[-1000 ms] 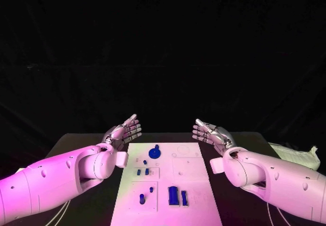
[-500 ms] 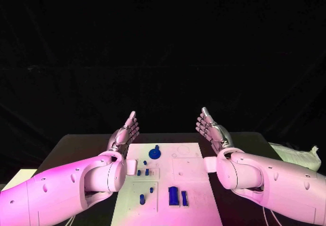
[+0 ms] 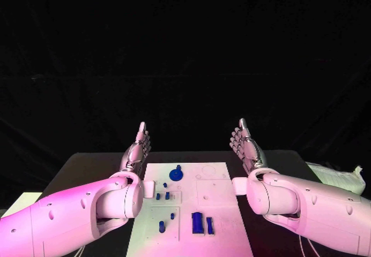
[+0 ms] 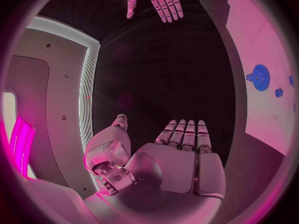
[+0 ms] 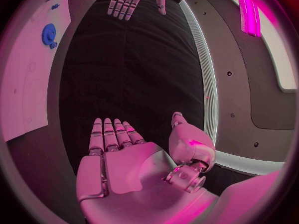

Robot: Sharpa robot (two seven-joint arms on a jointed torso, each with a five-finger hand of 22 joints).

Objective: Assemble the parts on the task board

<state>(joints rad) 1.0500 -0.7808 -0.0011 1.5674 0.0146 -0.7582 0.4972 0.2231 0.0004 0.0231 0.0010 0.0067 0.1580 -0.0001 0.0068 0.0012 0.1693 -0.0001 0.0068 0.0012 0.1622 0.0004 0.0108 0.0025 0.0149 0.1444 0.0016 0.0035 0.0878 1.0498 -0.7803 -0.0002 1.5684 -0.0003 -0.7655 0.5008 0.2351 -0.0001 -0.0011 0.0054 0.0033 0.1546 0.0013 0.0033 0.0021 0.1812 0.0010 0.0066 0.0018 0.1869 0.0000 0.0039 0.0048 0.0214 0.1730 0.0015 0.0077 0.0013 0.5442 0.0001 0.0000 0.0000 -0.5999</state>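
Left hand (image 3: 136,147) stood raised at the far left corner of the task board (image 3: 213,193), fingers straight and apart, palm turned inward, holding nothing; the left wrist view showed the same flat, bare palm (image 4: 177,159). Between the hands lay the task board on the black table (image 3: 85,163). On it a blue gear (image 3: 176,173) sat near the far edge, small blue pegs (image 3: 162,195) stood in the middle left panel, and two blue blocks (image 3: 202,223) lay side by side at the near end. Right hand (image 3: 246,145) mirrored the left at the far right corner, fingers spread, empty. Whether those parts were already seated could not be told, so any reach should have begun by checking each part's fit, coming down from above between neighbours without knocking them.
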